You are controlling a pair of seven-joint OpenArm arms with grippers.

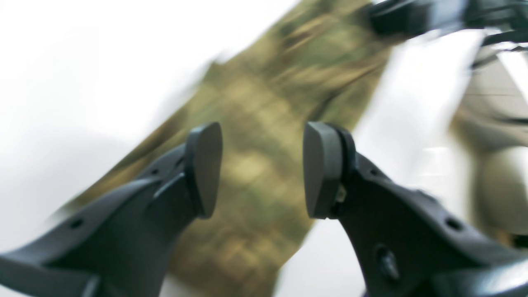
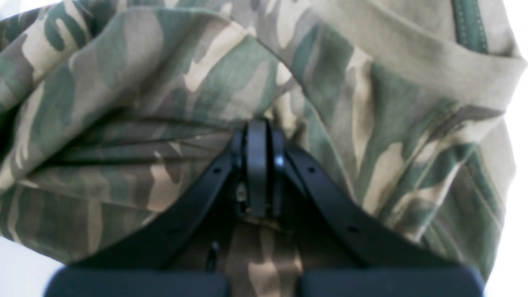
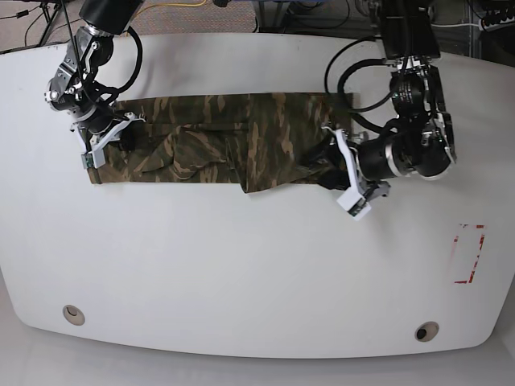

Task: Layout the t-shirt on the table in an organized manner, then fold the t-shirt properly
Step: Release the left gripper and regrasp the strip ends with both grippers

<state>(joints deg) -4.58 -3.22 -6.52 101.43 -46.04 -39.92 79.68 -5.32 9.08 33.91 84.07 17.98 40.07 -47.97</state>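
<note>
The camouflage t-shirt lies as a long band across the far half of the white table, with a folded flap hanging lower near its middle. At the band's left end in the base view, my right gripper is shut on the t-shirt; the right wrist view shows its fingertips pinching bunched cloth. My left gripper is at the band's right end, open. In the blurred left wrist view its pads stand apart over the t-shirt, with nothing held between them.
A red-outlined rectangle marks the table at the right. Two round grommets sit near the front edge. Cables and equipment run behind the far edge.
</note>
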